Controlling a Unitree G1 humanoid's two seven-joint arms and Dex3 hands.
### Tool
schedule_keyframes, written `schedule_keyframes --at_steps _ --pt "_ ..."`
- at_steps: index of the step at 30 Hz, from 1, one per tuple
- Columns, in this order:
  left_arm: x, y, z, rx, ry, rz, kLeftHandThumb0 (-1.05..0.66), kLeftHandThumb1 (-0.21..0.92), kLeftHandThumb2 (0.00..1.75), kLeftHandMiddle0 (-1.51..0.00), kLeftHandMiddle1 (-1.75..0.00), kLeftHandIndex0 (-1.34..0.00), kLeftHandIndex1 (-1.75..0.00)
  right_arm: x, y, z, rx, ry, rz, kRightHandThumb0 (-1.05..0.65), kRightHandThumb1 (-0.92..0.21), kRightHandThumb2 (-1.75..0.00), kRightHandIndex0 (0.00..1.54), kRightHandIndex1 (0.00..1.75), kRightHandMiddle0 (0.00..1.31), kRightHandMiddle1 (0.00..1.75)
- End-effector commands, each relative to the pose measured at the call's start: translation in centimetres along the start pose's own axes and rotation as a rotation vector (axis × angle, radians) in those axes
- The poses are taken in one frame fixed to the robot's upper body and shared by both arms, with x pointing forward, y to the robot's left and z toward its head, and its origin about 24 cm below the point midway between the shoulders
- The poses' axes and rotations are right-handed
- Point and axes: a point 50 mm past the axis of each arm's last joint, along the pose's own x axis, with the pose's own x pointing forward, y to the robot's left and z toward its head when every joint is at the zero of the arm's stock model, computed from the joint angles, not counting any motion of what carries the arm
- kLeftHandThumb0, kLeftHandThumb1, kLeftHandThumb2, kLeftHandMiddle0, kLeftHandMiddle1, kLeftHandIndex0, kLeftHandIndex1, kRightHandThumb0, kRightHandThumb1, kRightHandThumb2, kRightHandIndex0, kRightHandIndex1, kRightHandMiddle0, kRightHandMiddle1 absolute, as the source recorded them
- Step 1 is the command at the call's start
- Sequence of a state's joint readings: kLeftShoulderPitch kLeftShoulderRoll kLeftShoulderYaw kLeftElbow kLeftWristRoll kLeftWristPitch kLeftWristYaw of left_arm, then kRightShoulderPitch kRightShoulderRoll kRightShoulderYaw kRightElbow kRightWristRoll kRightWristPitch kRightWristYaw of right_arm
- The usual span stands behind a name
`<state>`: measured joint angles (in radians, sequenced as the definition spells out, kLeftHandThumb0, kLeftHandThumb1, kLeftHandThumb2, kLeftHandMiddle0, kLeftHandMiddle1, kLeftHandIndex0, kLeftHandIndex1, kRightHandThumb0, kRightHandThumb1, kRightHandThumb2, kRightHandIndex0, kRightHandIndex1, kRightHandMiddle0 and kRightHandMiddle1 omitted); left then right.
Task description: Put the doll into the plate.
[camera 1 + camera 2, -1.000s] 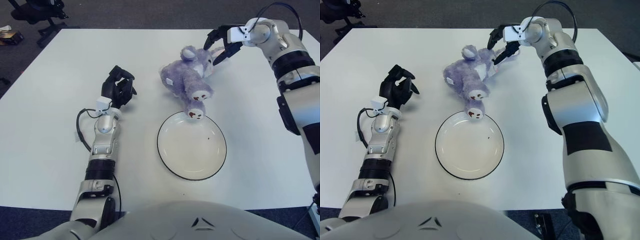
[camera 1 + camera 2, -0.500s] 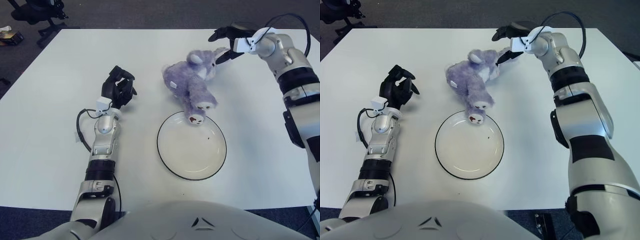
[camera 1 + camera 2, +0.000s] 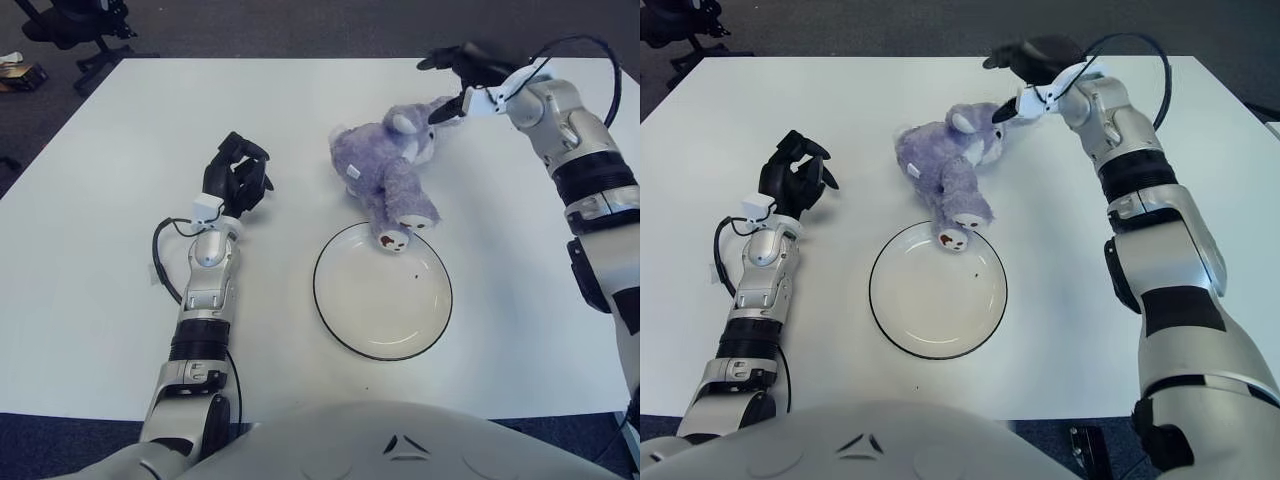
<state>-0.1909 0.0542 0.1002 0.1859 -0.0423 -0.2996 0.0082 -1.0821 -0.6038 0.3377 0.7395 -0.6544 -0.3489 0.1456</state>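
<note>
The purple plush doll (image 3: pixel 382 172) lies on the white table just beyond the plate (image 3: pixel 340 318), head toward the far right. One of its feet (image 3: pixel 392 238) overlaps the plate's far rim. The white plate has a dark rim and holds only a small dark speck. My right hand (image 3: pixel 442 90) hovers at the doll's head with its fingers spread, the lower fingertip close to the doll's ear, gripping nothing. My left hand (image 3: pixel 236 174) shows to the left of the doll, curled and holding nothing.
The table's far edge (image 3: pixel 300 58) runs behind the doll, with dark floor and an office chair (image 3: pixel 75 25) beyond it. A black cable (image 3: pixel 160 262) loops beside my left forearm.
My right hand has stayed open by the doll's head, shifting only a little. The doll has shifted a little right, its foot staying on the plate's rim.
</note>
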Motion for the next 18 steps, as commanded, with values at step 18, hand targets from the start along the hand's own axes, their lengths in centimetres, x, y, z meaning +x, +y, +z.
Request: schedule_keyframes --at_steps 18 --pt "-1.7 0.0 -2.2 -0.002 0.090 0.022 -0.27 0.92 0.45 -0.90 -1.75 -0.56 -1.75 -1.5 1.8 -0.1 -0.056 0.016 0.128 -0.52 -0.89 -0.01 0.67 0.00 0.56 0.06"
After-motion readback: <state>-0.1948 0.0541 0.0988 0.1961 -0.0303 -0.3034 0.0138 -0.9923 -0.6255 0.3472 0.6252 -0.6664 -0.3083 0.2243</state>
